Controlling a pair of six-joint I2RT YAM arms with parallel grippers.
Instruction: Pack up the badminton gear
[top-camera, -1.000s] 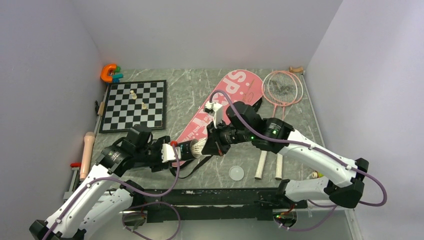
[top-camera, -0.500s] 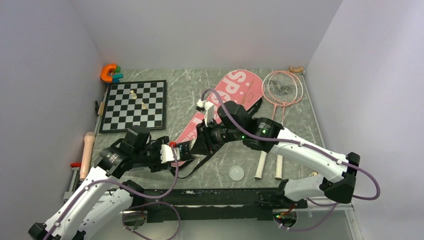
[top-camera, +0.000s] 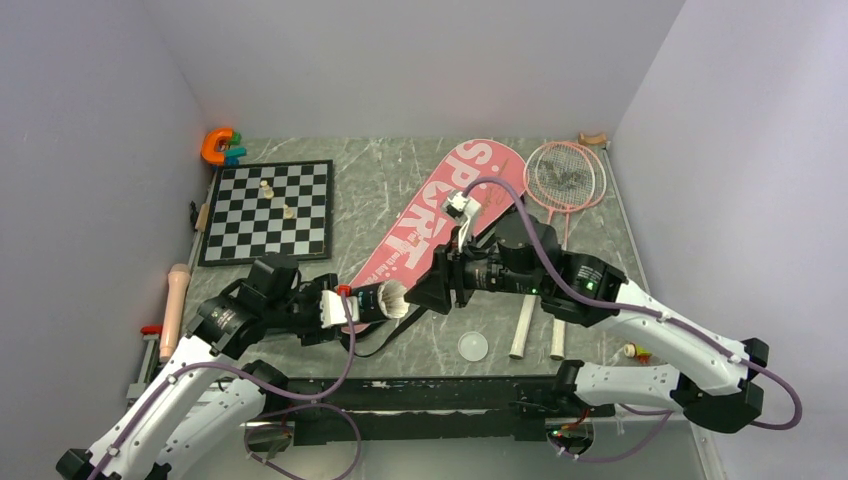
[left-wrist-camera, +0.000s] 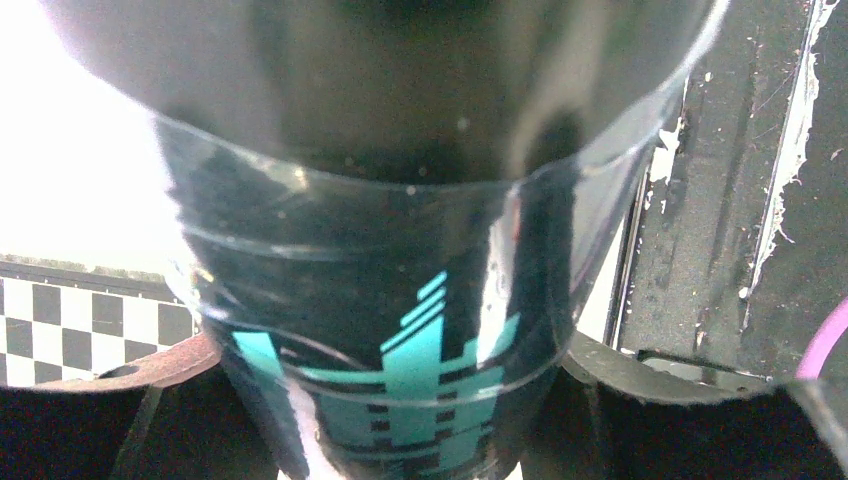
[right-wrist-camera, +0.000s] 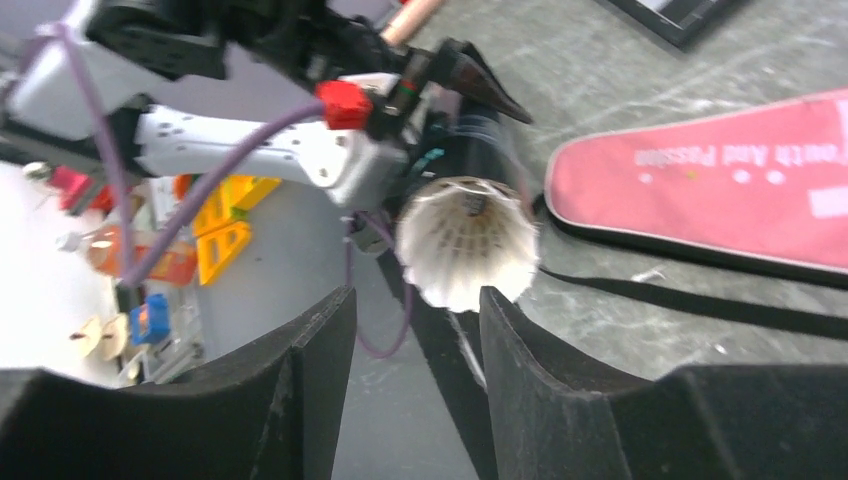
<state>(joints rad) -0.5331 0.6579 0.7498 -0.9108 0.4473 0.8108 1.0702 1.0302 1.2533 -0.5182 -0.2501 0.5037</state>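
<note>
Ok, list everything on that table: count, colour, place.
racket bag: one, pink, lettered SPORT, table centre
rackets: two, pink frames, white handles, right of bag
shuttlecock: one, white, in tube mouth
tube: one, black, in left gripper
disc: one, clear, near edge
chessboard: one, black-and-white, left side
chess pieces: two, pale, on chessboard
U-shaped toy: one, orange, far-left corner
left gripper: closed on tube
right gripper: open, facing shuttlecock
</note>
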